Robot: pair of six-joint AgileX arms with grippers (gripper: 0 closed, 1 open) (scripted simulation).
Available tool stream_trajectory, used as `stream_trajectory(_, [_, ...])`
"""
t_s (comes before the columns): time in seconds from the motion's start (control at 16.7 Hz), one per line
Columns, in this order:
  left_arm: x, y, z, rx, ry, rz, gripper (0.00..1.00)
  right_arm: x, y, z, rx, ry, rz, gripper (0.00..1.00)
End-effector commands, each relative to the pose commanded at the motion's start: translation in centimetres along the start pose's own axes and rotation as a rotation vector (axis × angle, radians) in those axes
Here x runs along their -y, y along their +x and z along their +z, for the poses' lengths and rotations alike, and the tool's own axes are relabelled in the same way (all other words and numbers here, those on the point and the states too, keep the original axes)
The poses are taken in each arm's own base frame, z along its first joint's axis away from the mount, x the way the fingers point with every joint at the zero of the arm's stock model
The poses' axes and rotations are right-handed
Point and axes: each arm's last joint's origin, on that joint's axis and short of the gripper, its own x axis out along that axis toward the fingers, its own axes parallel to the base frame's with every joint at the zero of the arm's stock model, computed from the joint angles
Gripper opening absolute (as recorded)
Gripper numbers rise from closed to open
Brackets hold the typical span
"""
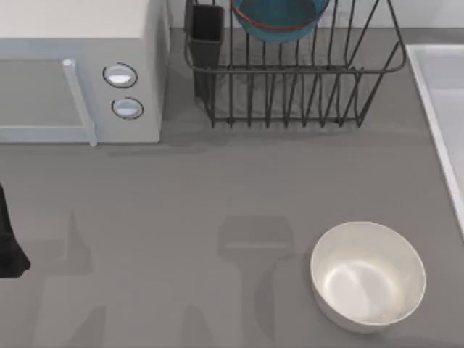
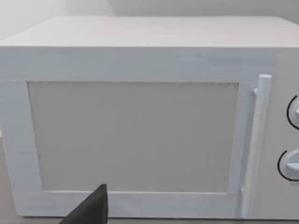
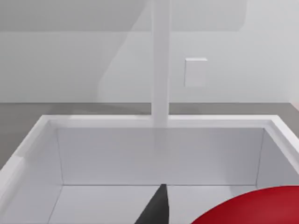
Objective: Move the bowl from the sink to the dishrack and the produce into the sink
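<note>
Looking across from the microwave (image 1: 80,72): my left arm sits parked in front of it, can't tell how its jaws stand. Just right of the microwave, the bowl (image 1: 279,20) already rests in the dishrack (image 1: 290,80). Further right is the sink (image 3: 154,154), and my right wrist view hangs over it with the produce (image 3: 252,207) close up — over the basin, held or dropped I can't tell, jaws neither. I'd guess it's light, firm and slick, so grab across its widest part.
</note>
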Motion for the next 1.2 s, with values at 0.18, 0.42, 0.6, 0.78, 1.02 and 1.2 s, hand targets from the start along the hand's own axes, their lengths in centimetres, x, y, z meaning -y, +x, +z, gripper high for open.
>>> stream_trajectory(0.18, [0.00, 0.00, 0.00, 0.000, 0.000, 0.000, 1.00, 0.00, 0.00, 0.00, 0.000, 0.000, 0.000, 0.00])
stream_trajectory(0.42, [0.00, 0.00, 0.00, 0.000, 0.000, 0.000, 1.00, 0.00, 0.00, 0.00, 0.000, 0.000, 0.000, 0.23])
stream_trajectory(0.6, [0.00, 0.00, 0.00, 0.000, 0.000, 0.000, 1.00, 0.00, 0.00, 0.00, 0.000, 0.000, 0.000, 0.45])
stream_trajectory(0.78, [0.00, 0.00, 0.00, 0.000, 0.000, 0.000, 1.00, 0.00, 0.00, 0.00, 0.000, 0.000, 0.000, 0.68])
stream_trajectory(1.02, [0.00, 0.00, 0.00, 0.000, 0.000, 0.000, 1.00, 0.00, 0.00, 0.00, 0.000, 0.000, 0.000, 0.98])
stream_trajectory(1.2, [0.00, 0.00, 0.00, 0.000, 0.000, 0.000, 1.00, 0.00, 0.00, 0.00, 0.000, 0.000, 0.000, 1.00])
